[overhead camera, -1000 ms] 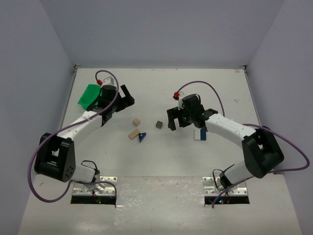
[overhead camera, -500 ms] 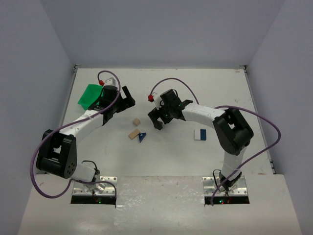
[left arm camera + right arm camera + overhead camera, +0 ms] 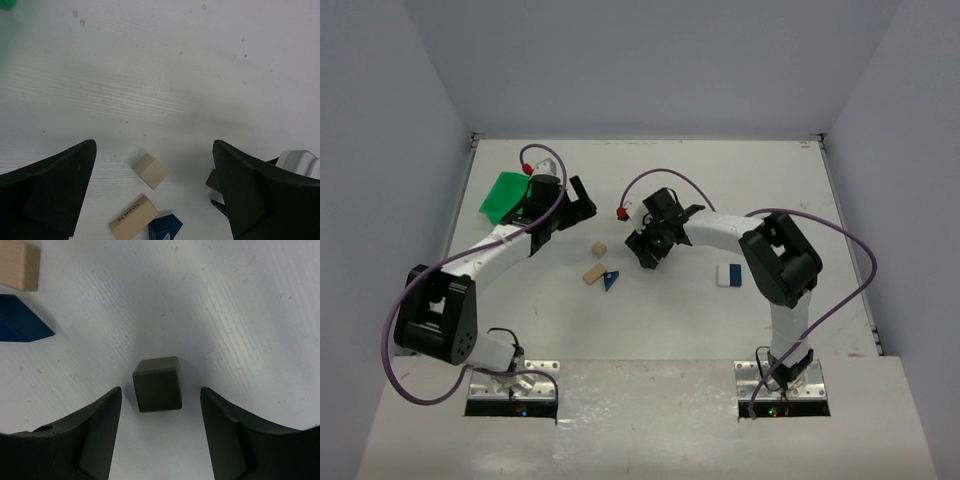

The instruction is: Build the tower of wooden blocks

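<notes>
Right wrist view: nothing stacked yet, wood blocks (image 3: 594, 273) lie loose mid-desk (image 3: 770, 200), right end effector (image 3: 160, 391) part-open straddling the dark grey cube (image 3: 157, 384) untouched, left end effector (image 3: 154, 145) wide, empty.

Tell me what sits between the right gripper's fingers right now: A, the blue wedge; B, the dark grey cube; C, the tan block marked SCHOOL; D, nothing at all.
B: in the right wrist view the dark grey cube lies between the fingers of the right gripper, with a gap showing on each side.
</notes>
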`<move>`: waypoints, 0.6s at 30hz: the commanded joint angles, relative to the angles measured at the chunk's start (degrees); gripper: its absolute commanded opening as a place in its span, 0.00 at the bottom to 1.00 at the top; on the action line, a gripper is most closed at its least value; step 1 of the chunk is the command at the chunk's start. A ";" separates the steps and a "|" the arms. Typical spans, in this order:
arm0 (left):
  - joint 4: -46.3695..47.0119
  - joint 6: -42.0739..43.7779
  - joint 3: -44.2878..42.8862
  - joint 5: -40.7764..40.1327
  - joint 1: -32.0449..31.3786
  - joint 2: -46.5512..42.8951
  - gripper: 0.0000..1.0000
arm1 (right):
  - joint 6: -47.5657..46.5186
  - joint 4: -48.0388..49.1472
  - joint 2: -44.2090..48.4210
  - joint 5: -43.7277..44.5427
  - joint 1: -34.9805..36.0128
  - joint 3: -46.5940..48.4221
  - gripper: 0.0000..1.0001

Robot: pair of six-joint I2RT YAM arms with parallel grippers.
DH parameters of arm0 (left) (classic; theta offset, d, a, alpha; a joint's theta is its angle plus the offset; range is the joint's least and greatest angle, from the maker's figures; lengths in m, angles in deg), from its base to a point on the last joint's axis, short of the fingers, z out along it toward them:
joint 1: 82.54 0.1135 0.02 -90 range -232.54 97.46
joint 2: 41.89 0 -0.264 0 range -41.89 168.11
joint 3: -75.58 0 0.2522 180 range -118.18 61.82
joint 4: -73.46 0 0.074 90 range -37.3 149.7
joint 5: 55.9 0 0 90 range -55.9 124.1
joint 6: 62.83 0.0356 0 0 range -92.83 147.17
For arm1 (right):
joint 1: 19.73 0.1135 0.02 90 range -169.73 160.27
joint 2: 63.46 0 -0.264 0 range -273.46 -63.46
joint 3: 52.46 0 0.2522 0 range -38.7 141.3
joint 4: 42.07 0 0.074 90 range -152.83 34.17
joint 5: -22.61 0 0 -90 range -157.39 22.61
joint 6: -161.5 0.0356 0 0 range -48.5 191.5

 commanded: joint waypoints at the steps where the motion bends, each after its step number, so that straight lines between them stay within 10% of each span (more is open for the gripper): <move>1: 2.04 0.72 -1.28 0.23 -0.77 -1.45 1.00 | -1.26 2.77 0.77 -2.36 0.28 1.13 0.63; 18: 1.58 1.51 -0.81 2.25 -0.77 -2.99 1.00 | -1.68 4.70 2.22 -4.35 0.75 0.69 0.24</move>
